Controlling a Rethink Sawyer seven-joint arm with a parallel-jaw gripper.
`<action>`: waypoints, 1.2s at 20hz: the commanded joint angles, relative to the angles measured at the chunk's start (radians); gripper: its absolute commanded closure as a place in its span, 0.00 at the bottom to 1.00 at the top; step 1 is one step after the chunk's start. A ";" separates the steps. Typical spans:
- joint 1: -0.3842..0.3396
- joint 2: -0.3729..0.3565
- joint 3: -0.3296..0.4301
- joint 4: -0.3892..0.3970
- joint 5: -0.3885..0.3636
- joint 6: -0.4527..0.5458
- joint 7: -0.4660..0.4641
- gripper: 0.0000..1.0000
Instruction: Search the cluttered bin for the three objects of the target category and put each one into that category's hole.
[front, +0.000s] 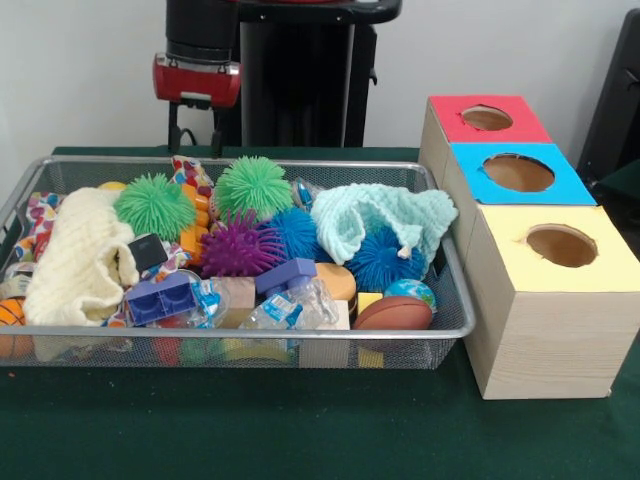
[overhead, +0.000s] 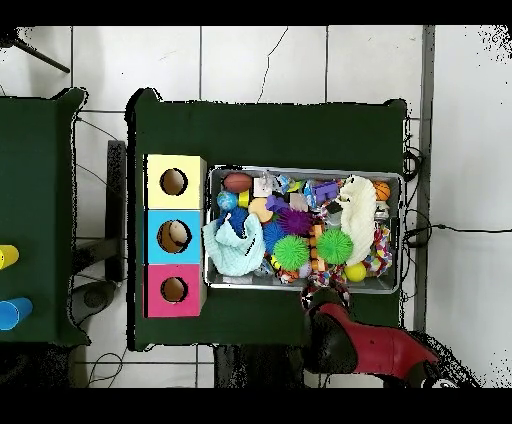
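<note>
The red and black arm comes down at the upper left of the front view, wrist vertical, its gripper hanging just above the far rim of the bin. The two thin black fingers stand apart with nothing between them — they touch nothing. Directly below them a polka-dot cloth pokes up at the far wall, beside a green spiky ball. Another dotted piece lies at the bin's left end, by the cream waffle cloth. At lower right of the frame stands the yellow-topped box, its round hole open — well apart from the gripper.

In the overhead view the arm sits at bottom right, over the bin's lower edge.
</note>
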 joint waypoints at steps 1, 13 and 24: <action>-0.015 0.070 0.101 -0.159 -0.052 0.017 0.054 0.00; -0.032 0.133 0.121 -0.198 -0.090 0.004 0.063 0.00; -0.022 0.251 0.095 -0.229 -0.088 0.012 0.061 0.00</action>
